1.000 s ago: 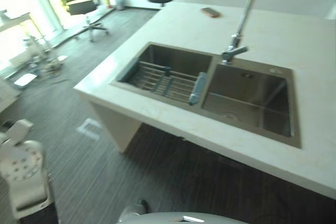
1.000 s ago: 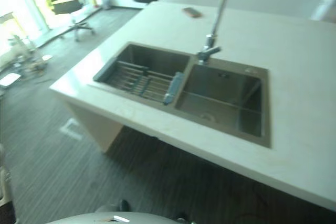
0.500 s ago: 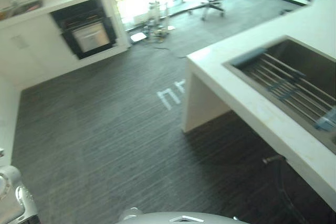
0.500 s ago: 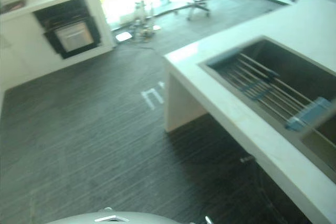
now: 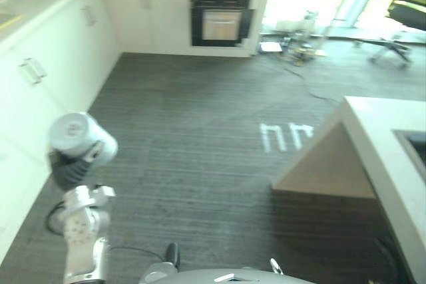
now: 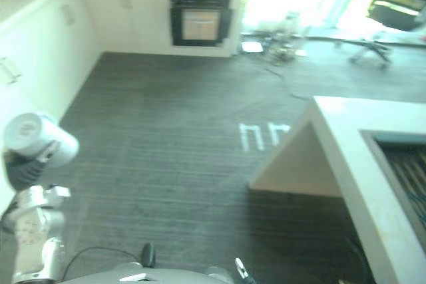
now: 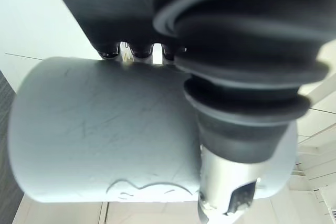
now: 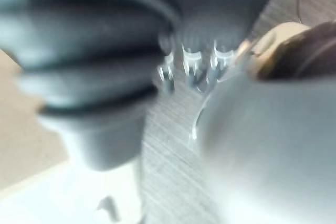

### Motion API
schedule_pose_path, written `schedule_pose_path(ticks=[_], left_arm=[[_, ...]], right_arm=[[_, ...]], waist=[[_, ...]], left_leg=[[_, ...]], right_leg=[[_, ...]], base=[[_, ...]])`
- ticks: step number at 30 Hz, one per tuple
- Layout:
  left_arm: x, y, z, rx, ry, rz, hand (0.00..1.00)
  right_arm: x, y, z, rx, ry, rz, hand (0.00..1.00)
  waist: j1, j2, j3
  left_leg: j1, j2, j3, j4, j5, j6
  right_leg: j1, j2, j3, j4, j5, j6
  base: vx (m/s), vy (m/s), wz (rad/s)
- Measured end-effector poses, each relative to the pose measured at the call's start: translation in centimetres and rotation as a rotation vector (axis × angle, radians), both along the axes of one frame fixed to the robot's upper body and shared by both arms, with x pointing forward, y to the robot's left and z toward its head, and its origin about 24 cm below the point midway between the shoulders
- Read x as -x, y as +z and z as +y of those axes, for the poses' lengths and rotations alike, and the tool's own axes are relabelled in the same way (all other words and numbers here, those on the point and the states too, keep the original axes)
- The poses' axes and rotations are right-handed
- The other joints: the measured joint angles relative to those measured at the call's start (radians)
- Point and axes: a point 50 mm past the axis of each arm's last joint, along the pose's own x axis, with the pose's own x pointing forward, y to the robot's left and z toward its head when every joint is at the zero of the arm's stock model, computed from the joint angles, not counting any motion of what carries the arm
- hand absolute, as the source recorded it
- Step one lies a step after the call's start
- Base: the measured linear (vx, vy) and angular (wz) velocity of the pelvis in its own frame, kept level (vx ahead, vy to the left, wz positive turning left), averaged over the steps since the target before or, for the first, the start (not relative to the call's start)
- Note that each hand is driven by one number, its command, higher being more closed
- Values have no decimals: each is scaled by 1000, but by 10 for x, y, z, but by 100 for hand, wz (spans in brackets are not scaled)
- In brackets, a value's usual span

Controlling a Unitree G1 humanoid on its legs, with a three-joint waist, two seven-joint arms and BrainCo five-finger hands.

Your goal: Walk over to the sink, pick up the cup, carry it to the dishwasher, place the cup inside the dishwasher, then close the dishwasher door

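Observation:
A pale grey cup (image 5: pixel 83 139) lies on its side in my left hand (image 5: pixel 69 171), raised at the lower left over the dark floor. In the left wrist view the cup (image 7: pixel 105 135) sits under the dark cover, with the fingertips (image 7: pixel 108 52) curled over its far side and the thumb (image 7: pixel 226 182) across its near side. A dark-framed built-in appliance (image 5: pixel 221 21) stands in the far cabinet run. The sink (image 6: pixel 403 164), with a wire rack in it, shows at the right edge. My right hand (image 8: pixel 191 66) hangs relaxed beside me, holding nothing.
White cabinets (image 5: pixel 40 78) run along the left wall. The pale island counter (image 5: pixel 373 138) juts in from the right. White marks (image 5: pixel 286 136) are on the floor. An office chair (image 5: pixel 407 8) and loose clutter (image 5: pixel 296 48) stand by the bright windows.
The camera has swung left, from the sink to the floor and far cabinets. My left hand with the cup now shows at the lower left.

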Motion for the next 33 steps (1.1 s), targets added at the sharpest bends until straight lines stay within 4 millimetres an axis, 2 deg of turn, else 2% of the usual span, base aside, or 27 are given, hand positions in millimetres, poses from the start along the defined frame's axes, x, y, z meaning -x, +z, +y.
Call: schedule_pose_path(ticks=[1, 2, 3, 4, 6, 7, 9, 11, 14, 19, 21, 23, 25, 30, 33], left_arm=[[-3, 3, -7, 3, -32, -14, 100], [-10, 8, -16, -5, -88, -41, 100], [-14, 10, -22, -10, -122, -47, 100], [-17, 9, -32, -6, -172, -39, 100], [-21, 7, -45, -1, -229, -14, 100], [-22, 8, -46, -7, -231, -12, 100], [-25, 5, -39, -9, -199, 19, 100], [-26, -1, -35, -13, -193, 60, 100], [-26, -3, -34, -18, -191, 69, 100], [-26, -6, -34, 19, -203, 76, 100], [-26, -6, -34, 25, -209, 74, 100], [-27, -6, -35, 35, -219, 66, 100], [-29, -3, -36, 31, -230, 50, 100], [-35, 4, -37, 23, -238, 11, 100], [-40, 1, -37, 23, -237, 22, 100]], right_arm=[[-4, 2, -4, 11, 23, -8, 0], [-11, 3, -4, 8, 31, -22, 0], [-9, 3, -3, 1, 36, -11, 0], [-4, 1, -2, -6, 59, 25, 0], [-7, 0, 4, -17, 86, 55, 0], [-10, 0, 5, -21, 102, 56, 0], [-20, 0, 12, -45, 143, 57, 0], [-19, -2, 16, -62, 163, 81, 0], [-15, -4, 18, -80, 161, 105, 0], [-8, -5, 14, -124, 99, 93, 0], [-5, -5, 11, -124, 76, 91, 0], [1, -5, 8, -138, 52, 80, 0], [2, -4, 7, -142, 38, 73, 0], [1, -4, 7, -138, 21, 62, 0], [0, -4, 7, -135, 24, 60, 0]], waist=[[-14, 17, -11], [-34, 18, -13], [-36, 12, -9], [-26, 3, -7], [-14, -19, -12], [-11, -22, -11], [-4, -51, 1], [-4, -61, -3], [-12, -59, -2], [-40, -51, -1], [-47, -36, 1], [-55, -16, -8], [-55, -12, -11], [-55, -23, -17], [-57, -25, -19]], left_leg=[[-29, -3, -37, 0, 9, 0], [-36, -14, -66, 0, 19, 2], [-31, -20, -67, 0, 20, 1], [-14, -29, -76, 0, 30, 5], [-5, -38, -102, -1, 34, 2], [-5, -39, -104, -1, 34, 2], [-5, -32, -112, -1, 26, 0], [-4, -15, -113, -1, 19, -4], [-2, 6, -110, -1, 13, -12], [-3, 30, -77, -1, 16, -20], [-2, 38, -60, -1, 19, -25], [-3, 49, -46, -1, 22, -28], [-1, 53, -30, -1, 22, -29], [2, 53, 5, 0, 21, -40], [12, 51, 25, 0, 22, -36]], right_leg=[[1, 31, 37, 0, -22, -14], [15, 45, 53, -1, -30, -15], [26, 38, 40, 5, -22, -1], [57, 25, 17, 9, -23, 8], [89, 21, -5, 0, -22, 13], [94, 21, -3, 0, -22, 13], [94, 30, 1, -2, -17, 5], [95, 46, 5, -10, 2, -11], [100, 70, 17, -32, 25, -28], [98, 82, 39, -81, 24, -32], [93, 92, 52, -86, 17, -43], [84, 96, 59, -86, 15, -39], [79, 99, 72, -86, 15, -39], [63, 96, 111, -91, 24, -32], [64, 91, 129, -94, 26, -31]], base=[[-12, -116, 103], [12, -93, 118], [66, -38, 100], [96, -12, 61], [109, -15, 41], [53, -14, 17], [5, -11, 3], [-16, -32, -6], [-29, -24, -12], [-86, -36, -23], [-74, -20, -17], [-48, -25, -20], [5, -16, -17], [55, -10, -22], [80, -7, -20]])
